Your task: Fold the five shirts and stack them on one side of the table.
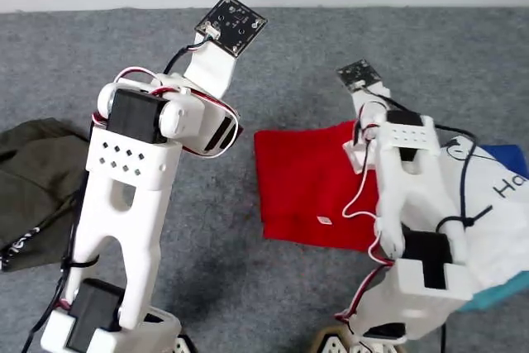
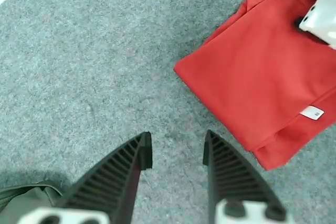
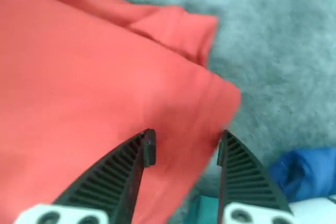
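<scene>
A grey, felt-like table (image 1: 331, 47) runs back to a pale wall along its far edge.

The right gripper (image 3: 186, 148) has its two black ribbed fingers (image 3: 131, 166) spread apart with nothing between them. It is poised over a corner of the folded red shirt (image 3: 79, 77). Whether the tips touch the cloth cannot be told.

The left gripper (image 2: 177, 150) is also spread and empty, over bare grey surface, with the red shirt near and ahead of it.

The red shirt lies about the middle of the table, a little toward the right edge. It is folded into a rough rectangle, with a small white label (image 2: 313, 112) near one folded edge.

A dark olive shirt (image 1: 37, 179) lies crumpled at the left edge. At the right edge, partly under the right arm (image 1: 413, 204), sits a heap of white cloth (image 1: 496, 221) with blue cloth (image 3: 307, 174) beside it.

The red shirt looks light, soft and limp. Its layers would likely slide apart or sag open if lifted by one point. The safest hold is probably a pinch through all the layers at a folded edge, ideally one gripper at each corner. The fuzzy surface may drag on the cloth.
</scene>
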Tool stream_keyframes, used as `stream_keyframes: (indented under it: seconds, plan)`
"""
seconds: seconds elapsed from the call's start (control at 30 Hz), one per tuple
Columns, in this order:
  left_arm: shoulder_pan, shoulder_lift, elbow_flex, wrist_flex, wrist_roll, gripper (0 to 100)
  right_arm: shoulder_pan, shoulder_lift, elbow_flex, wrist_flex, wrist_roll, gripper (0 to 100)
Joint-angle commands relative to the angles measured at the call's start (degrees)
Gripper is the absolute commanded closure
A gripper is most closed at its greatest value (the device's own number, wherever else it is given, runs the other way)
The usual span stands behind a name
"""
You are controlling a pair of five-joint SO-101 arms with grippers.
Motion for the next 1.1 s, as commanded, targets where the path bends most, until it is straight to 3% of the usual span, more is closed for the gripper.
stream_keyframes:
  seconds: [0.0, 0.27, 0.67, 0.83, 1.07]
  plan:
    - [-0.4, -0.9, -0.1, -0.5, -0.7, 83, 2.2, 0.2, -1.5, -0.7, -0.5, 79.6]
    - [-0.4, -0.9, -0.1, -0.5, -0.7, 83, -2.2, 5.3, 0.4, -4.8, -0.7, 79.8]
    - [-0.4, -0.9, -0.1, -0.6, -0.7, 83, -8.2, 11.6, 0.2, -7.4, -0.2, 99.1]
    - [-0.4, -0.9, -0.1, -0.6, -0.7, 83, -10.6, 10.2, -0.8, -7.1, 2.2, 98.8]
    - [-0.4, -0.9, -0.1, -0.5, -0.7, 83, -9.0, -0.7, -9.8, 1.3, -5.8, 98.8]
